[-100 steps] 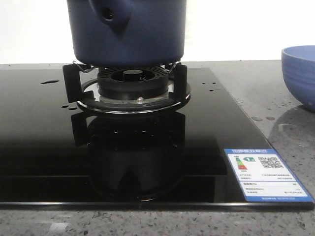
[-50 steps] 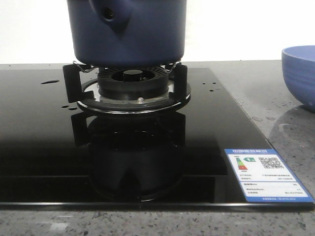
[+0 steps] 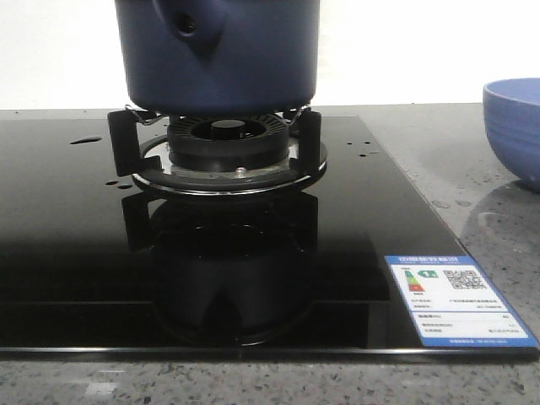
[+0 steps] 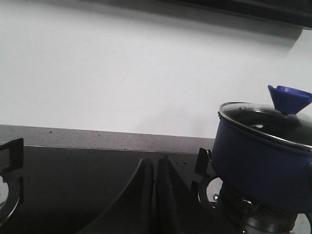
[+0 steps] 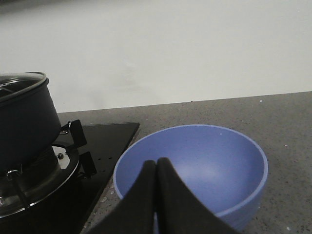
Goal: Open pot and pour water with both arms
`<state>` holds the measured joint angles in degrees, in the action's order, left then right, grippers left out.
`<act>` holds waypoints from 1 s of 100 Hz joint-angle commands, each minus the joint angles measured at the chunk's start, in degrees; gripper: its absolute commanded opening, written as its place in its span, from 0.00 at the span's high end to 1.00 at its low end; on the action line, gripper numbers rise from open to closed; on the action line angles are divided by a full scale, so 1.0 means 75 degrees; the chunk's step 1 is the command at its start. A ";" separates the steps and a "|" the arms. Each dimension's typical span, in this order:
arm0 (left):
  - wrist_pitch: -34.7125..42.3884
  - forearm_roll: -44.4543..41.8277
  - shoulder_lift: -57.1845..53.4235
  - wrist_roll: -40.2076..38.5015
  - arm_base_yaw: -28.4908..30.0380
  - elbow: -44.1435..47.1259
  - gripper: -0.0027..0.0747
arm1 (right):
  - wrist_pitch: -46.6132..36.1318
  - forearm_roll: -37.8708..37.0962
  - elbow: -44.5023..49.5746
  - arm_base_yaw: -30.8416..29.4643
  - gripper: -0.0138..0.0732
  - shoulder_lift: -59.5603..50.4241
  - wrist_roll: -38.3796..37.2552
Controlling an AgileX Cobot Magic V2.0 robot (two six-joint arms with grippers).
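Note:
The dark navy-blue pot [image 3: 218, 55] stands on the gas burner [image 3: 226, 152] of a black glass hob [image 3: 76, 253]; its stub with a round hole [image 3: 186, 25] faces the front camera. In the left wrist view the pot [image 4: 258, 161] carries a glass lid [image 4: 263, 122] with a blue knob [image 4: 288, 99]. My left gripper [image 4: 155, 162] is shut and empty, over the hob beside the pot. My right gripper [image 5: 156, 165] is shut and empty, above the near rim of the lighter blue bowl [image 5: 204, 165]; the pot [image 5: 24, 126] shows beside it. Small drops of water [image 3: 367, 152] lie on the hob.
The lighter blue ribbed bowl [image 3: 515, 126] stands on the grey speckled counter [image 3: 472, 194] to the right of the hob. A blue and white energy label [image 3: 456, 299] is stuck on the hob's front right corner. A second burner grate [image 4: 9, 161] shows in the left wrist view.

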<state>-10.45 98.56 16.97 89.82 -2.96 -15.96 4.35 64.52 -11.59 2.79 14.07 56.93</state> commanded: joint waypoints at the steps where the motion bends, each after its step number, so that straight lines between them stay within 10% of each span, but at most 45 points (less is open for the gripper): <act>1: -0.0102 0.0185 0.0055 0.0001 -0.0074 -0.0211 0.99 | -0.0306 0.0085 -0.0201 -0.0009 0.91 0.0047 0.0088; 26: 0.0108 -0.0317 0.0055 -0.0748 -0.0074 -0.0238 0.99 | -0.0306 0.0098 -0.0201 -0.0009 0.91 0.0047 0.0088; 58: 0.1393 -1.1966 0.0055 -1.2372 -0.0124 -0.0176 0.99 | -0.0306 0.0098 -0.0201 -0.0009 0.91 0.0047 0.0088; 100: 0.1449 -1.2393 -0.1731 -1.2723 -0.0125 0.1796 0.99 | -0.0306 0.0098 -0.0201 -0.0009 0.91 0.0047 0.0088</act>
<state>-3.50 6.03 7.04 -4.84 -3.32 -3.78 4.27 64.78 -11.59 2.79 14.07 56.93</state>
